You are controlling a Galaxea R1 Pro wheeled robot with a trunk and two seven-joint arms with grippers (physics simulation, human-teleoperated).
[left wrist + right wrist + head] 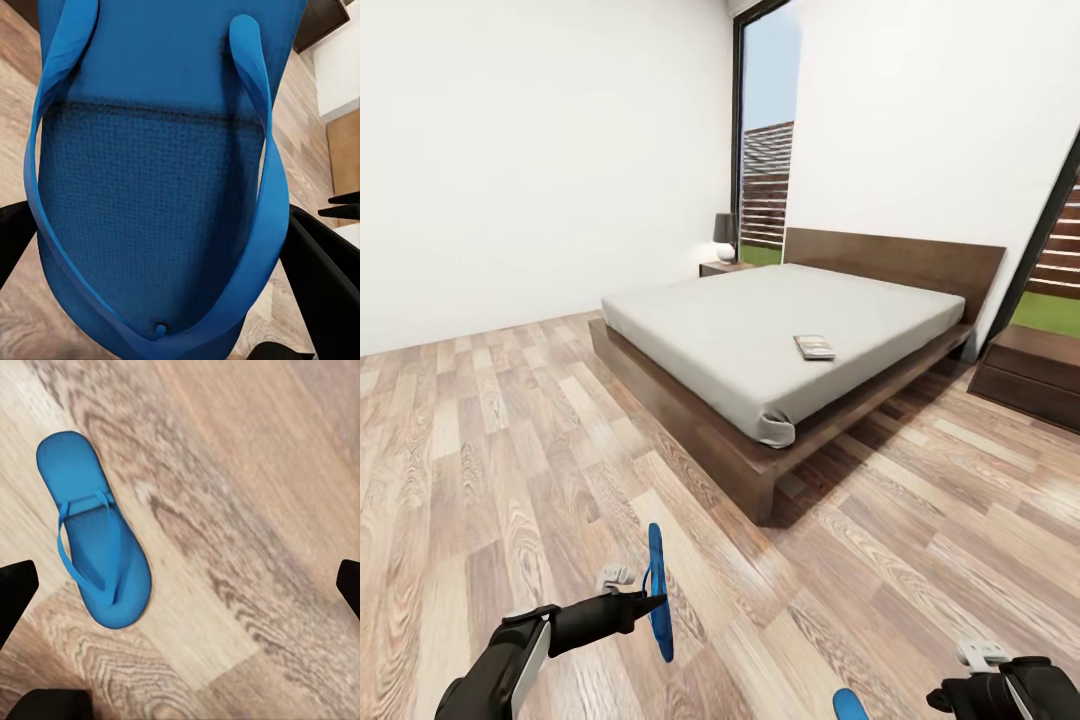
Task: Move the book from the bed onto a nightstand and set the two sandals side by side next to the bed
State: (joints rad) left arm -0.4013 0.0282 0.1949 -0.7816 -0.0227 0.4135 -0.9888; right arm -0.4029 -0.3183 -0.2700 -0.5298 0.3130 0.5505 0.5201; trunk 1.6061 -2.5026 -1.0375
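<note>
At 7 o'clock in head view: left fingers (pixel 650 603) pinching one blue sandal (pixel 658 592), held on edge above floor (pixel 490 440). Second sandal (pixel 95 529) flat on floor, between spread right fingers (pixel 16 592), untouched, toward 10 o'clock in wrist view. At 3 o'clock: book (pixel 814 347) lying on bed (pixel 760 320) mattress near its right edge. Nightstand (pixel 725 268) beside headboard, at 12 o'clock.
</note>
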